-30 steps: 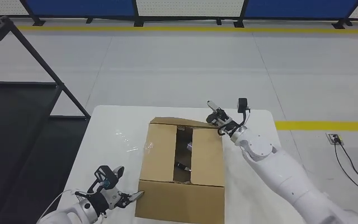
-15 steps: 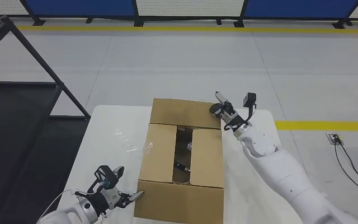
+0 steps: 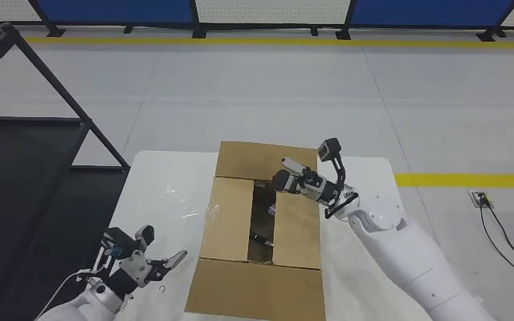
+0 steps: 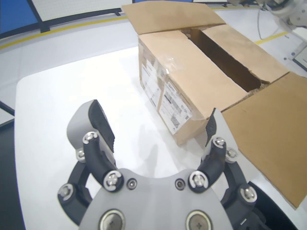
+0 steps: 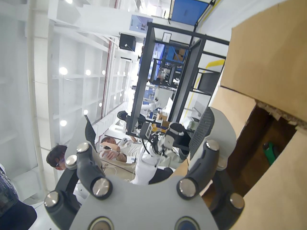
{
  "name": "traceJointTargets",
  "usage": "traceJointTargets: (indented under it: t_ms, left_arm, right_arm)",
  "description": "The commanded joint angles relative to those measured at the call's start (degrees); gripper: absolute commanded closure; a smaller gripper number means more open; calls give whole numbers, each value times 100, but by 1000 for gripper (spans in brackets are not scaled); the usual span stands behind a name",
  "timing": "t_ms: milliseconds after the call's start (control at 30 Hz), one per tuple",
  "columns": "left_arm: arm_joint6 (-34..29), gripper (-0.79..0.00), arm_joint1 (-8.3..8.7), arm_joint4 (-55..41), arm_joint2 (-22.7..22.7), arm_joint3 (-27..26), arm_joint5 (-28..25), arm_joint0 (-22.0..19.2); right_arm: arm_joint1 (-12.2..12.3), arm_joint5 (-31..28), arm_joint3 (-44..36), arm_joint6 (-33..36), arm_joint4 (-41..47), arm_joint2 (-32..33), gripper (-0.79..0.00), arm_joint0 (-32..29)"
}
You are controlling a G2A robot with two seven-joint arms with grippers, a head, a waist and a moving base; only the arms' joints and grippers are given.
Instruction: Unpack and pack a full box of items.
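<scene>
Brown cardboard box (image 3: 230, 221), top partly open (white labels (image 4: 176, 111) on side).

Lab hall: pegboard partitions (image 3: 273, 10), yellow floor lines (image 3: 241, 40).

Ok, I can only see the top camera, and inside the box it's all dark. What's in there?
Observer: The right wrist view shows a green thing down inside the box; I cannot tell what it is.
Kid: Is the right gripper holding something?
Observer: No, its own view shows the right gripper open and empty.
Kid: Any stickers on the box?
Observer: Yes, the left wrist view shows white labels on its side wall.
</scene>
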Motion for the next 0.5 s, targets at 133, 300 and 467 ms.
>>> traceJointTargets:
  t_ms: [133,300,467]
  left_arm:
    - [-133,-785,13,-341,-303,186,478,4]
    - [-133,-785,13,-341,-303,186,478,4]
    - [-144,-785,12,-316,-287,189,504,9]
  right_arm:
    - [33,619,-153,72,-359,22,-785,-48]
    - [33,619,-153,72,-359,22,-785,-48]
    - [16,640,-308,4,-422,-1,-785,-170]
